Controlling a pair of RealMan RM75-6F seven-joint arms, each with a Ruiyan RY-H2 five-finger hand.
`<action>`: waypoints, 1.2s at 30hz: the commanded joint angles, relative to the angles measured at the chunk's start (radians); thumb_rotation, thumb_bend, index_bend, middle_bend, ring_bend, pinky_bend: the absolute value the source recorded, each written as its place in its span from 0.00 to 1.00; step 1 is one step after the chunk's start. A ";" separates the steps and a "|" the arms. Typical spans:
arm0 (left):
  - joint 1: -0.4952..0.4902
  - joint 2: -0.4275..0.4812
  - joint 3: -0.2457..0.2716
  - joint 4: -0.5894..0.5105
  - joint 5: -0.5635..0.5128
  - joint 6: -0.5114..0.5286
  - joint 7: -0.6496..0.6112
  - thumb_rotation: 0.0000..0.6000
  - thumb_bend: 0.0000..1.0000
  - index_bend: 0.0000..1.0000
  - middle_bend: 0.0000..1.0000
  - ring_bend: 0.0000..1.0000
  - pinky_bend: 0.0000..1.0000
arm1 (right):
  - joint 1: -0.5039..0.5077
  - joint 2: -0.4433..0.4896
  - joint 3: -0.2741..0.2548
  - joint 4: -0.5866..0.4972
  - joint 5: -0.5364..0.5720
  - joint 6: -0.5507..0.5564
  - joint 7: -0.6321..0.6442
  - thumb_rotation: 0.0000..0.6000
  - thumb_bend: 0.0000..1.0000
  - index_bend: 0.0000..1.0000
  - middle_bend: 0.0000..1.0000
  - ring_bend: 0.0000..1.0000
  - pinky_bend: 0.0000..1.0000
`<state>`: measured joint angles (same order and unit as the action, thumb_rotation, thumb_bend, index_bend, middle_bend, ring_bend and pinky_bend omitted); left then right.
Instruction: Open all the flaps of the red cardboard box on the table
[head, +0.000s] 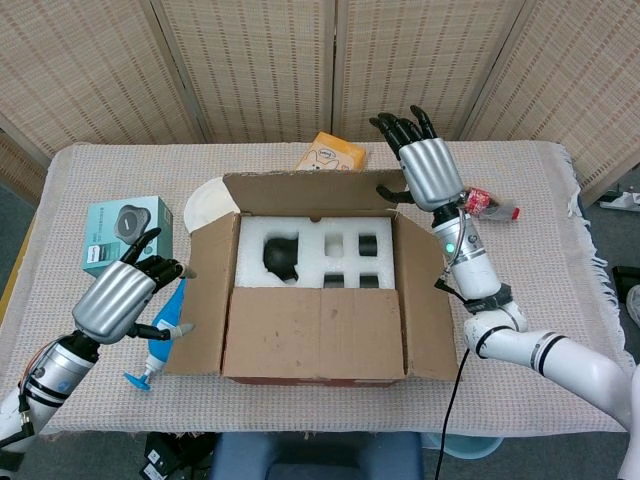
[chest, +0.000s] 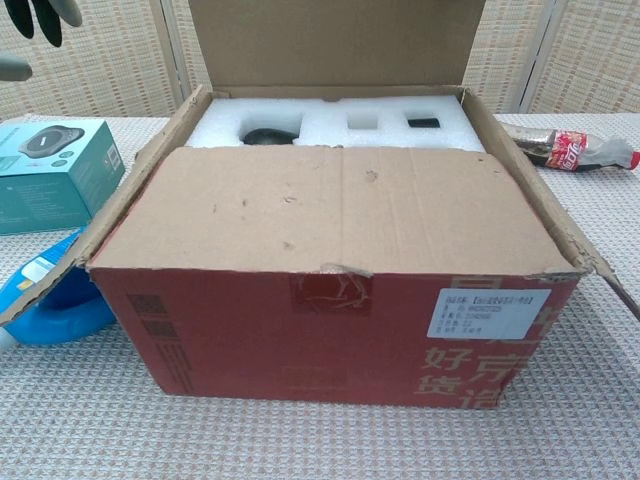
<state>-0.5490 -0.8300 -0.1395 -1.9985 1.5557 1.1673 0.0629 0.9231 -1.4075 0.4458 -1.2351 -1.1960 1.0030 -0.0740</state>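
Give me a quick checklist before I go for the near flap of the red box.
1. Far flap raised: ok, it stands upright.
2. Near flap open: not ok, it lies flat over the box.
3. Side flaps folded out: ok, both.
4. Right hand clear of cardboard: cannot tell, its thumb is at the far flap's edge.
5. Left hand free: ok, holding nothing, beside the left side flap.

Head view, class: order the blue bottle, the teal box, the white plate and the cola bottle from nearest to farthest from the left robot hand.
Measured from the left robot hand:
1. Blue bottle, directly beside it.
2. Teal box, just behind it.
3. White plate, farther back, partly behind the box flap.
4. Cola bottle, far across the table.
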 joint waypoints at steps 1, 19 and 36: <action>0.000 0.001 0.000 0.000 -0.002 -0.004 0.000 0.58 0.22 0.36 0.42 0.41 0.00 | 0.040 -0.042 0.016 0.096 0.053 -0.038 -0.014 1.00 0.20 0.11 0.16 0.18 0.00; 0.008 0.002 0.001 0.000 -0.027 -0.020 0.002 0.58 0.22 0.36 0.42 0.41 0.00 | -0.073 0.199 -0.072 -0.213 -0.056 -0.048 0.145 1.00 0.20 0.11 0.16 0.17 0.00; 0.023 -0.002 0.000 -0.014 -0.011 0.002 -0.006 0.58 0.22 0.37 0.42 0.40 0.00 | -0.176 0.540 -0.241 -0.631 -0.298 -0.242 0.527 0.82 0.12 0.11 0.19 0.14 0.00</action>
<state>-0.5264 -0.8318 -0.1397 -2.0120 1.5449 1.1691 0.0575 0.7450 -0.8862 0.2245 -1.8467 -1.4660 0.7894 0.4188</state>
